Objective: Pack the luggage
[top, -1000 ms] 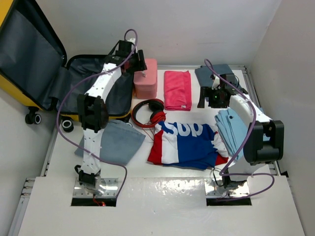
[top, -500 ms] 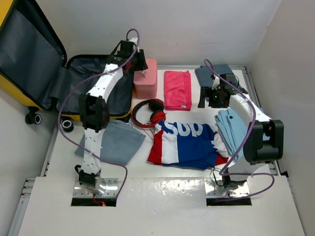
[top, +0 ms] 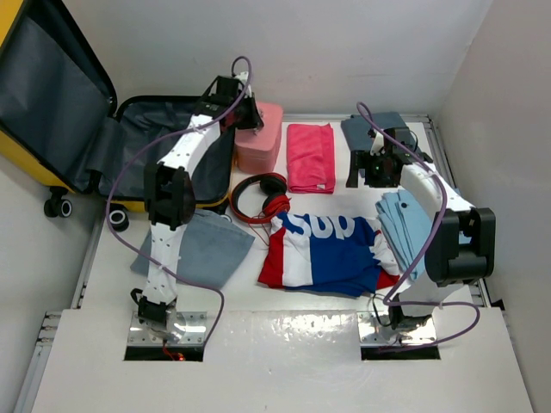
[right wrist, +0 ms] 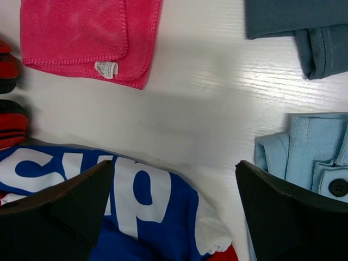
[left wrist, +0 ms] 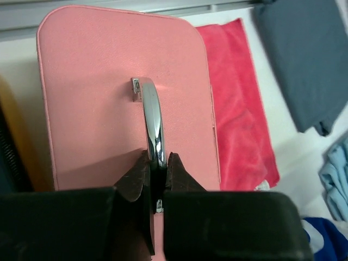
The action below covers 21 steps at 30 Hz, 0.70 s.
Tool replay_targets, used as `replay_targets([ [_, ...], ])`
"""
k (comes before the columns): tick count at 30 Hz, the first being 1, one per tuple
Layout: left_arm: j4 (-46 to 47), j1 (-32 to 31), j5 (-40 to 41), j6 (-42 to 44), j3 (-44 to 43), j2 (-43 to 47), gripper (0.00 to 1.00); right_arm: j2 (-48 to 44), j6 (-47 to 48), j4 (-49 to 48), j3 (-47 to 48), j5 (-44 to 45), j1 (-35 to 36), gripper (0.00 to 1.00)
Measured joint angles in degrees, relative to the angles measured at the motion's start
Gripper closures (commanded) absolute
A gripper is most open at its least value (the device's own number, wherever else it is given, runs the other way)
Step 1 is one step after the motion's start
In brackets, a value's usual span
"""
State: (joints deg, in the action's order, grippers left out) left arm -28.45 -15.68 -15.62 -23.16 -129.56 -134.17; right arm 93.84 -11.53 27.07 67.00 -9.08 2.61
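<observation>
Closing moments ago, your left fingers (left wrist: pixel 133 179) now pinch something. Yellow luggage (top: pixel 52 95) lies open at far left of the desk (right wrist: pixel 206 98). The pink case (left wrist: pixel 92 81) sits just right of it. Its chrome handle (left wrist: pixel 154 119) is what you grip, so lift it across. Your right fingers (right wrist: pixel 81 201) hang spread.

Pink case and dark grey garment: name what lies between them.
A folded pink towel lies on the table between the pink case and the dark grey garment; the top view shows it.
</observation>
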Motion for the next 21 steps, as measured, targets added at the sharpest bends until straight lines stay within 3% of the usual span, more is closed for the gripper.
replay_targets([
  [6,6.69,0.07,-6.01,-0.31,1.79,0.02,1.00,0.00,-0.57,0.07,0.42,-1.66,0.00,0.08],
  [12,13.20,1.09,-7.02,-1.31,1.25,1.70,1.00,0.48,-0.98,-0.07,3.56,-3.08,0.20,0.08],
  [21,12.63,9.46,-1.57,3.52,0.94,16.22,1.00,3.76,-1.68,-0.50,4.96,-4.59,0.63,0.09],
])
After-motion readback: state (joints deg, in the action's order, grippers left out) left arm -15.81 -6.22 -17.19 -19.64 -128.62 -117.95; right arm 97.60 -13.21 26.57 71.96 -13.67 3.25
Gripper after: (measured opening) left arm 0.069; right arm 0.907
